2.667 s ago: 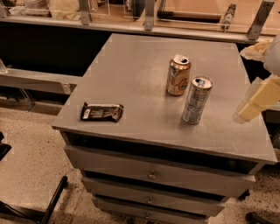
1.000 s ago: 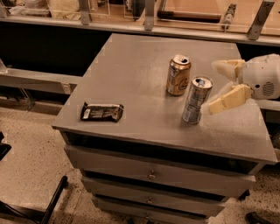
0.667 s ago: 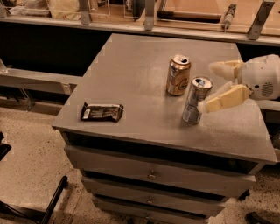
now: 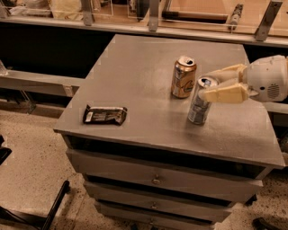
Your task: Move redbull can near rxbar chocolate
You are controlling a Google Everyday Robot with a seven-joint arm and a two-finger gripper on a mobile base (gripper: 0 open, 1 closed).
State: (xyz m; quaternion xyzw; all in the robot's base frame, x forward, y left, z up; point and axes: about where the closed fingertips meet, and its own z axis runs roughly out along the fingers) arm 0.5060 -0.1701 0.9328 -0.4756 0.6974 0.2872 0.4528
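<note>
The redbull can (image 4: 198, 105), slim and silver-grey with bluish markings, stands upright on the right half of the grey cabinet top (image 4: 135, 76). The rxbar chocolate (image 4: 105, 115), a flat dark wrapper with a white patch at its left end, lies near the front left corner, well apart from the can. My gripper (image 4: 205, 86) reaches in from the right with its cream fingers (image 4: 225, 94) spread on either side of the can's top. The jaws are closing on the can.
A wider gold can (image 4: 183, 76) stands upright just left of and behind the redbull can, close to it. The cabinet has several drawers (image 4: 155, 179) at the front. A rail with metal posts (image 4: 153, 13) runs behind. A dark chair leg (image 4: 49, 211) lies on the floor at lower left.
My gripper has moved left from the table's right edge to the redbull can, and its fingers now flank the can's top. The redbull can has shifted slightly; the gold can and the bar have not moved.
</note>
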